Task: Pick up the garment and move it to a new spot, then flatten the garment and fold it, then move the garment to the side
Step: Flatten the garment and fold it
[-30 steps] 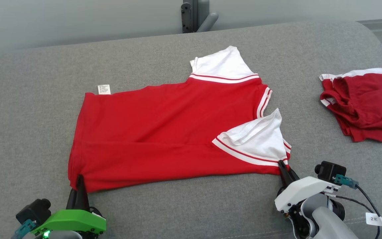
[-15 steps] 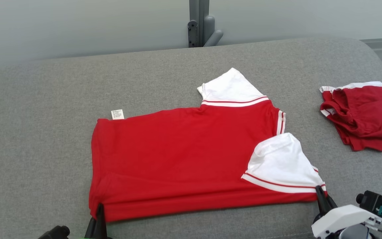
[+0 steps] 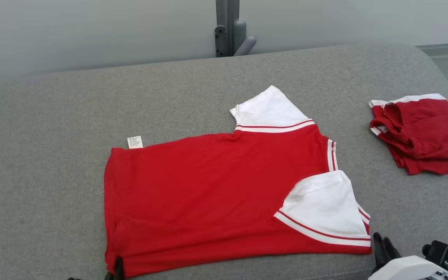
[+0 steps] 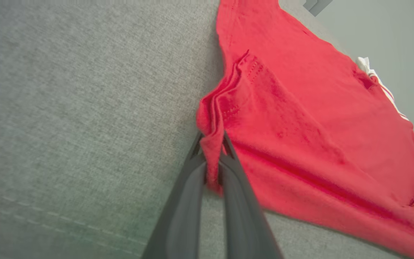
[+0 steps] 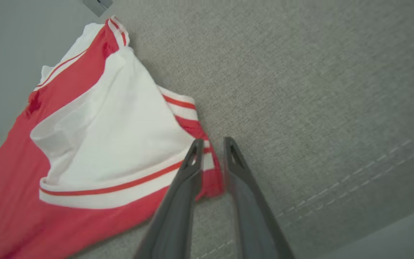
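Note:
A red T-shirt (image 3: 208, 194) with white sleeves and striped trim lies spread flat on the grey cushion (image 3: 53, 155), hem to the left. At the near left hem corner, my left gripper (image 3: 118, 266) is shut on bunched red cloth (image 4: 212, 138). My right gripper (image 3: 382, 240) stands just off the near white sleeve's corner (image 3: 364, 243). Its fingers (image 5: 192, 158) are slightly apart, and the sleeve corner (image 5: 212, 183) lies loose on the cushion between them, so it is open.
A second red garment (image 3: 422, 132) with white trim lies folded at the right of the cushion. A grey post (image 3: 228, 27) stands behind the far edge. A white care label (image 3: 135, 142) sticks out at the shirt's far hem.
The camera has shifted. The shirt has been dragged toward the near edge and a little right. My right gripper, which held the sleeve corner, has let go.

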{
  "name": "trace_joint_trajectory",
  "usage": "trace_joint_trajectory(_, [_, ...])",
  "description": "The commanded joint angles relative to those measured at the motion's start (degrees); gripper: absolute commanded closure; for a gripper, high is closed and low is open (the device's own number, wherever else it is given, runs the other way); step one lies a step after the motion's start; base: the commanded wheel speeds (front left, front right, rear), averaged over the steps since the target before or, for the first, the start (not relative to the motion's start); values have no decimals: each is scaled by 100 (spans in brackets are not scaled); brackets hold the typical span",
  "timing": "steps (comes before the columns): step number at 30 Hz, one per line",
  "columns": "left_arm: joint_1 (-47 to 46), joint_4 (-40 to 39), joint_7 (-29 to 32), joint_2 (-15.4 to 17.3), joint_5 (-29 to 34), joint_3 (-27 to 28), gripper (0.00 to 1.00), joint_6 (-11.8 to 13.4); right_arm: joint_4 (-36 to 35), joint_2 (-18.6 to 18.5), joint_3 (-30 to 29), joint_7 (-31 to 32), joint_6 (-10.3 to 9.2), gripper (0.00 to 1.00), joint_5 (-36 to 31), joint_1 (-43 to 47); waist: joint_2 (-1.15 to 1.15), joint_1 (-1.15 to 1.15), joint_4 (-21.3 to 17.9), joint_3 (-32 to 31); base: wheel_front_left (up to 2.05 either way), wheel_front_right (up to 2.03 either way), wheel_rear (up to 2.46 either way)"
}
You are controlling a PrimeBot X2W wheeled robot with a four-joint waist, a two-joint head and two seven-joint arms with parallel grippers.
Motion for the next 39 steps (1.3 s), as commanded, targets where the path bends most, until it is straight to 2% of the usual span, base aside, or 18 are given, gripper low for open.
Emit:
trace_joint_trajectory(1, [-22, -28, -56, 91, -29, 76, 0, 60, -33, -48, -114, -61, -15, 0, -63, 123, 0, 0, -24, 0, 0, 0, 0])
trace_joint_trajectory(9, [-473, -498, -8, 611, 117, 298, 0, 115, -397, -19, -392, -89, -10, 0, -369, 20, 0, 0, -226, 128, 0, 0, 0])
trace_joint_trajectory(13, [-1009, -560, 325, 954, 340, 145, 0, 133, -738, -87, -268, 30, -10, 0, -504, -97, 0, 0, -337, 263, 0, 0, 0])
trace_joint_trajectory(19, [-2009, -191, 864, 1374, 841, -252, 0, 143, -1216, -240, 33, 245, -10, 0, -527, -337, 0, 0, -489, 540, 0, 0, 0])
trace_joint_trajectory(30, [-3359, 1131, 1161, 1710, 1449, -665, 0, 264, -1581, -438, 461, 443, -10, 0, -480, -802, 0, 0, -653, 1038, 0, 0, 0])
trace_joint_trajectory(38, [-3785, 1824, 1199, 1636, 1471, -863, 0, 56, -1602, -501, 588, 477, -10, 0, -480, -948, 0, 0, -653, 1117, 0, 0, 0])
trace_joint_trajectory(39, [-3809, 1884, 1195, 1625, 1473, -887, 6, 20, -1600, -507, 591, 477, -10, 0, -468, -951, 0, 0, -648, 1119, 0, 0, 0])
